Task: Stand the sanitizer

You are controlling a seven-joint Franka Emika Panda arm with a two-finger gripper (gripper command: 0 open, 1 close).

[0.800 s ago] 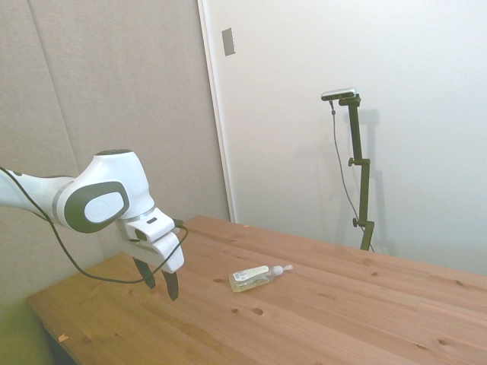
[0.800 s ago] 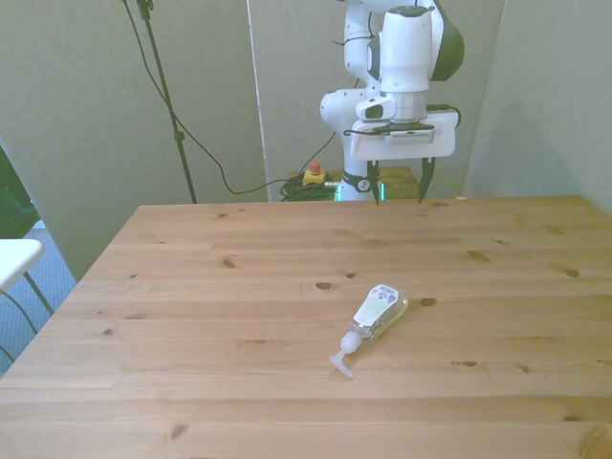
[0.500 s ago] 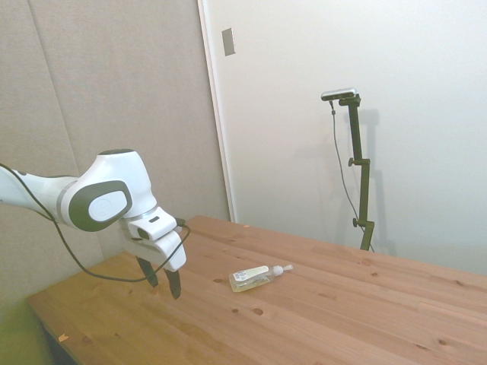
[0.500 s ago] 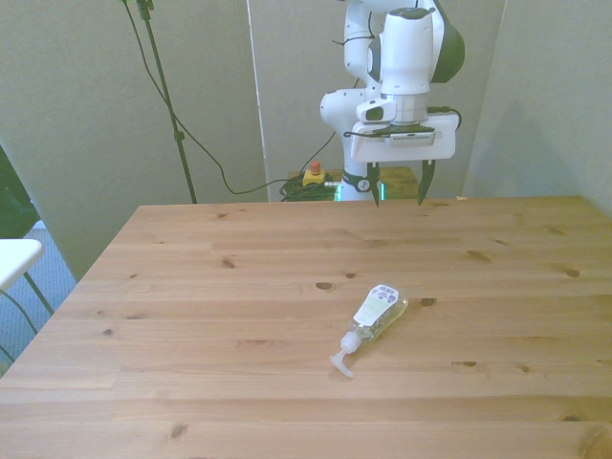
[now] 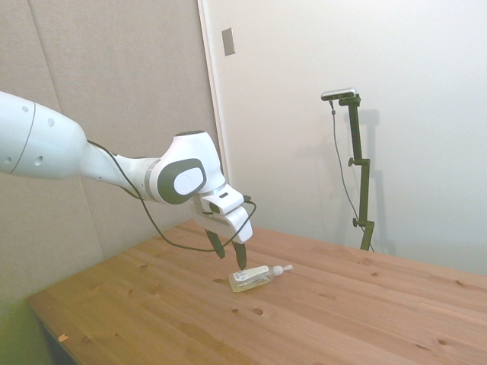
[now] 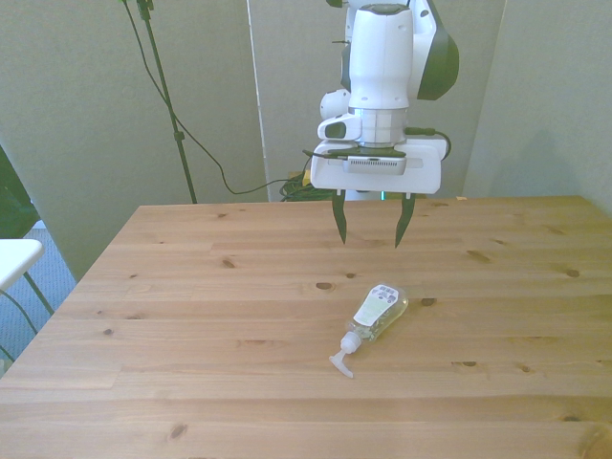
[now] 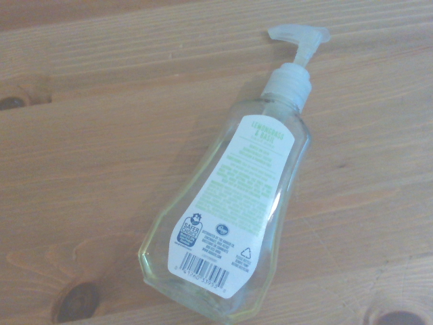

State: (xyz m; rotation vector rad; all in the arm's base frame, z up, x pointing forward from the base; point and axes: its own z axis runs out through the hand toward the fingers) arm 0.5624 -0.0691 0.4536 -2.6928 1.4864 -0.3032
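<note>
Front view: the gripper (image 6: 371,226) has moved forward from the desk's (image 6: 191,316) far edge and now hangs above the sanitizer (image 6: 377,313), jaws open and empty. The bottle lies flat mid-desk, so descent and grasp probably come next.

Arm: glossy white shell, rounded segments, dark grey-green oval caps at the joint sides. Wrist link a fat white cylinder, dark band where it meets the next segment. Hand block flat, white, wider than the wrist, with a row of small dark slots along its front face. Gripper (image 6: 370,222): two slim dark fingers (image 5: 240,257), tapered to points. Thin black cable loops loose from the forearm to the hand block. Base white, rounded.
</note>
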